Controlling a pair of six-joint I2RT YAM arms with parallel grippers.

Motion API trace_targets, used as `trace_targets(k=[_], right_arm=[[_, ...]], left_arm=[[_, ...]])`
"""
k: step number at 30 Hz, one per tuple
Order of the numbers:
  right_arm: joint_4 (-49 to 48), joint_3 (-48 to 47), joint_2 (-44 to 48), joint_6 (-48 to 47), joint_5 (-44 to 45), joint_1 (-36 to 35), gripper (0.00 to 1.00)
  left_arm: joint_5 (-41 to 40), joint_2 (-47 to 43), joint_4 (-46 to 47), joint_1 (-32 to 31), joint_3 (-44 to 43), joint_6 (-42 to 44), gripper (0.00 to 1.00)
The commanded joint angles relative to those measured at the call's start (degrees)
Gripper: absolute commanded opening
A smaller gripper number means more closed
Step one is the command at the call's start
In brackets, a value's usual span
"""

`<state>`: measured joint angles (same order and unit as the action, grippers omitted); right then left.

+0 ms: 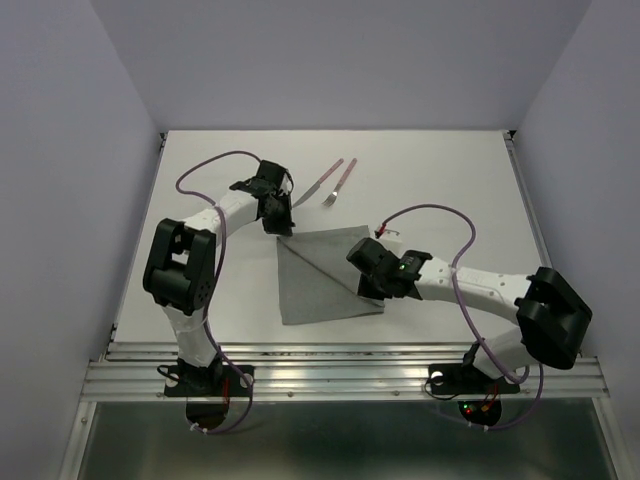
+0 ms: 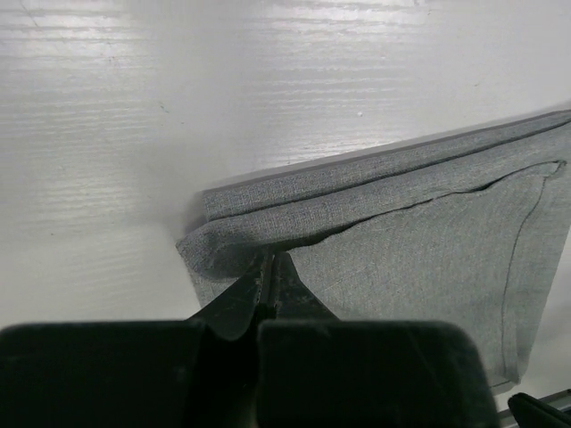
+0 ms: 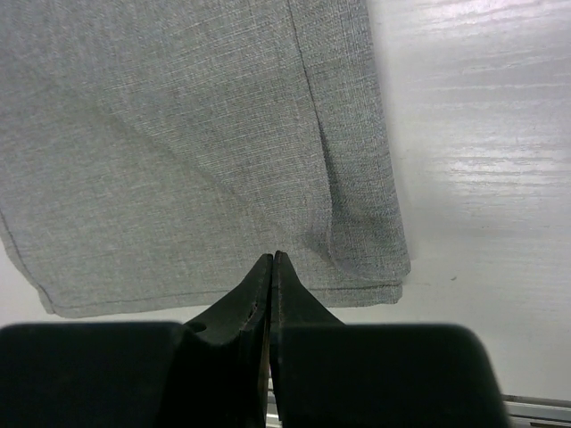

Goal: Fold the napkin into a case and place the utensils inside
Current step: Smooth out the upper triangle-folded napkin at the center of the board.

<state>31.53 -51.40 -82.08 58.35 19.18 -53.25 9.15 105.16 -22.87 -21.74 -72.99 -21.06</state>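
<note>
The grey napkin (image 1: 318, 285) lies folded on the white table, with a diagonal flap across it. My left gripper (image 1: 281, 226) is at its far left corner. In the left wrist view the jaws (image 2: 270, 260) are shut on the napkin (image 2: 428, 241), and the pinched fold bulges up around the tips. My right gripper (image 1: 371, 290) sits over the napkin's right edge, near the front right corner. Its jaws (image 3: 272, 258) are shut, tips against the napkin (image 3: 161, 134), with nothing visible between them. The utensils lie behind the napkin: knife (image 1: 320, 181), then fork (image 1: 341, 182) on its right, both with pinkish handles.
White table (image 1: 450, 190) inside a pale-walled enclosure. A metal rail (image 1: 340, 365) runs along the near edge by the arm bases. Purple cables loop above both arms. The left arm's elbow (image 1: 180, 265) stands left of the napkin.
</note>
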Motion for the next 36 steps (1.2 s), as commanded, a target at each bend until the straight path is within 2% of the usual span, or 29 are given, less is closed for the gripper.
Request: trace_targets(k=[1, 5, 10, 18, 36], right_arm=[[-1.03, 0.50, -2.63, 2.55, 0.77, -0.97, 0.02], [-0.33, 1.47, -5.45, 5.02, 3.14, -0.97, 0.02], [-0.85, 1.65, -8.18, 6.34, 4.37, -0.97, 0.02], [-1.30, 2.79, -6.86, 6.96, 4.90, -0.97, 0.02], [-2.35, 5.69, -7.30, 6.60, 3.50, -0.97, 0.02]], left_arm=[[-2.20, -6.11, 1.08, -0.06, 0.22, 0.23, 0.00], [-5.45, -7.95, 1.34, -0.24, 1.97, 0.49, 0.00], [-4.67, -7.52, 1.95, -0.32, 4.43, 0.49, 0.00], [-4.40, -6.90, 2.83, -0.68, 7.16, 0.49, 0.00], [-6.60, -0.57, 4.77, -0.76, 4.17, -0.12, 0.00]])
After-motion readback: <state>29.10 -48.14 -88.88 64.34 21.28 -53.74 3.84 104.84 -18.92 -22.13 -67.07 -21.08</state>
